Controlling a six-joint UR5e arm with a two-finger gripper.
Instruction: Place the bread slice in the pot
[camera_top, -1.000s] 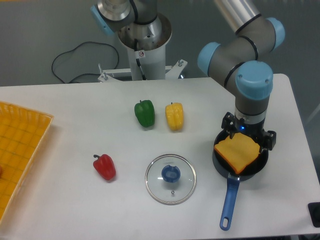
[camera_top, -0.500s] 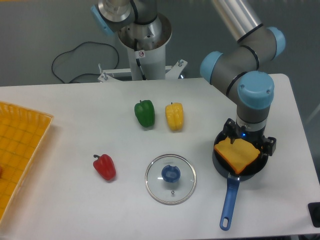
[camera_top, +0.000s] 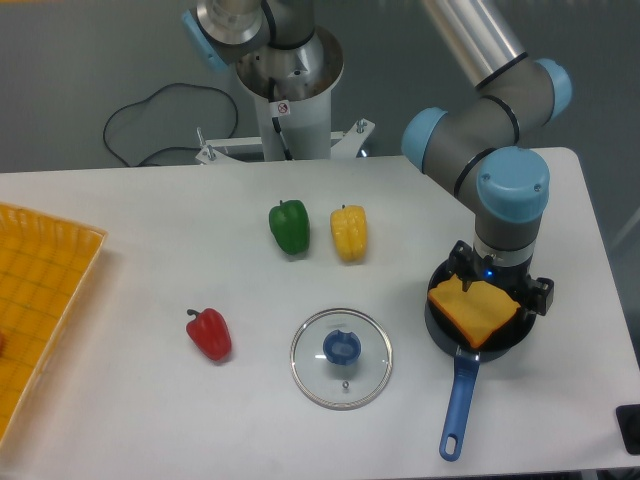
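from the left we list a yellow tray (camera_top: 40, 290) at the table (camera_top: 150, 400) edge, a red pepper (camera_top: 210, 334), a green pepper (camera_top: 290, 227), a glass lid (camera_top: 341, 357) with a blue knob, and a yellow pepper (camera_top: 349, 232). at the right we record the bread slice (camera_top: 474, 310) lying tilted across the pot (camera_top: 440, 325), whose blue handle points toward the table's near edge. the gripper (camera_top: 490, 285) sits directly above the slice, and we cannot tell whether its fingers are spread or pinched.

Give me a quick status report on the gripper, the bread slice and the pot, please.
Gripper low over the pot, jaw state unclear. Bread slice tilted across the pot's top. Glass lid on the table beside the pot, apart from it.
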